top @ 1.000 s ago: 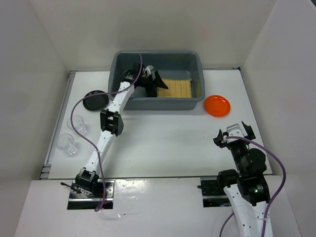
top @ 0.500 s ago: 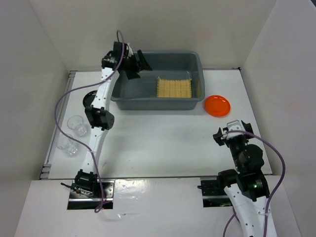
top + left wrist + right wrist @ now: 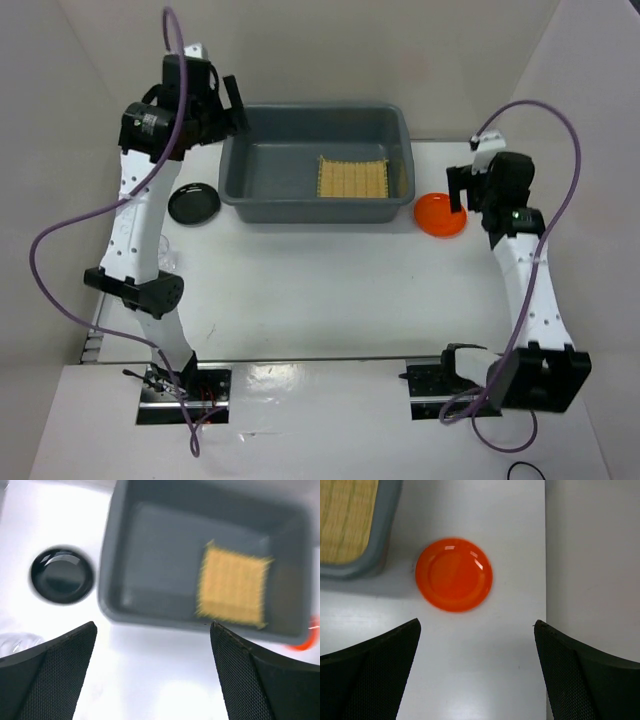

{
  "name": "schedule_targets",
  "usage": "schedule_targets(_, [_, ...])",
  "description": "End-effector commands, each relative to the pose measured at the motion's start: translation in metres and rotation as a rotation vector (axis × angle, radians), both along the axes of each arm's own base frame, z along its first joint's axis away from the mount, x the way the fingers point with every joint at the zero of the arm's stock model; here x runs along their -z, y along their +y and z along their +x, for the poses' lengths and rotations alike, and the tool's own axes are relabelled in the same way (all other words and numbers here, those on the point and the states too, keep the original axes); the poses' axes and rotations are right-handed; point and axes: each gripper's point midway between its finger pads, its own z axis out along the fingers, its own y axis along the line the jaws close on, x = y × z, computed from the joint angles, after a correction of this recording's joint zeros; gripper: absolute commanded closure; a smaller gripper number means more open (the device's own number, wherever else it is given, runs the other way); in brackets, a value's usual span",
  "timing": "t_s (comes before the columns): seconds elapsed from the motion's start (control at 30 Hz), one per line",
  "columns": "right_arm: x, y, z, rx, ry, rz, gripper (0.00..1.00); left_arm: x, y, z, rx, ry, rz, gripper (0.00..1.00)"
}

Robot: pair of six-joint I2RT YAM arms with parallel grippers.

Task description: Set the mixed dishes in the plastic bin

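The dark grey plastic bin (image 3: 300, 205) stands at the back middle, with the yellow woven mat (image 3: 352, 178) lying flat in its right half. Left of the bin lies the black plate (image 3: 193, 204), and right of it the orange plate (image 3: 440, 214). My left gripper (image 3: 228, 105) hangs open and empty high over the bin's left end; its view shows the bin (image 3: 150, 615), the mat (image 3: 232, 587), the black plate (image 3: 61, 575) and a sliver of a glass cup (image 3: 15, 641). My right gripper (image 3: 477, 623) is open and empty above the orange plate (image 3: 454, 574).
White walls close in the table on the left, back and right; the right wall (image 3: 592, 555) runs close beside the orange plate. The left arm's lower links (image 3: 135, 255) stand over the table's left side and cover the spot where cups stood.
My left gripper has lifted out of the bin and swung up to the left, leaving the mat inside. My right arm has reached from the near edge to above the orange plate.
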Motion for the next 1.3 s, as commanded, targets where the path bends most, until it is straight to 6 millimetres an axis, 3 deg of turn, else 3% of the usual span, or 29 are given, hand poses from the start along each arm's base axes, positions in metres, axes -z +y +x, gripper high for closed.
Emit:
schedule_targets(0.0, [0.010, 0.005, 0.032, -0.053, 0.072, 0.157, 0.02, 0.061, 0.012, -0.015, -0.025, 0.148, 0.213, 0.00])
schedule_targets(0.03, [0.016, 0.000, 0.040, -0.046, 0.089, 0.193, 0.02, 0.068, 0.012, -0.021, -0.008, 0.139, 0.211, 0.00])
schedule_targets(0.07, [0.017, -0.015, 0.047, -0.023, 0.101, 0.228, 0.02, 0.063, -0.004, -0.017, 0.058, 0.058, 0.142, 0.00])
schedule_targets(0.1, [0.029, -0.021, 0.053, -0.023, 0.141, 0.263, 0.02, 0.040, 0.004, -0.044, 0.079, -0.031, 0.084, 0.00])
schedule_targets(0.13, [0.065, -0.026, 0.062, -0.020, 0.249, 0.321, 0.02, 0.086, 0.017, -0.055, 0.060, 0.052, 0.076, 0.00])
schedule_targets(0.17, [0.071, -0.032, 0.064, -0.038, 0.295, 0.367, 0.02, 0.068, 0.020, -0.072, 0.075, -0.037, 0.021, 0.00])
schedule_targets(0.23, [0.110, -0.042, 0.074, -0.024, 0.400, 0.421, 0.02, 0.086, 0.029, -0.087, 0.073, -0.010, 0.009, 0.00])
schedule_targets(0.27, [0.121, -0.045, 0.074, -0.020, 0.423, 0.442, 0.02, 0.106, 0.035, -0.099, 0.075, 0.050, 0.024, 0.00])
schedule_targets(0.4, [0.141, -0.058, 0.088, 0.001, 0.416, 0.436, 0.02, 0.134, 0.036, -0.120, 0.105, 0.129, 0.022, 0.00])
schedule_targets(0.57, [0.182, -0.067, 0.098, 0.021, 0.492, 0.469, 0.02, 0.141, 0.035, -0.131, 0.122, 0.139, -0.014, 0.00])
schedule_targets(0.73, [0.208, -0.070, 0.106, 0.033, 0.517, 0.549, 0.02, 0.143, 0.032, -0.134, 0.148, 0.160, -0.016, 0.00])
schedule_targets(0.9, [0.245, -0.079, 0.100, 0.076, 0.569, 0.658, 0.02, 0.146, 0.024, -0.142, 0.190, 0.183, -0.043, 0.00])
schedule_targets(1.2, [0.271, -0.055, 0.107, 0.008, 0.615, 0.831, 0.02, 0.150, 0.021, -0.164, 0.185, 0.194, -0.103, 0.00])
schedule_targets(1.27, [0.271, -0.052, 0.109, -0.006, 0.618, 0.854, 0.07, 0.150, 0.021, -0.165, 0.180, 0.195, -0.110, 0.00])
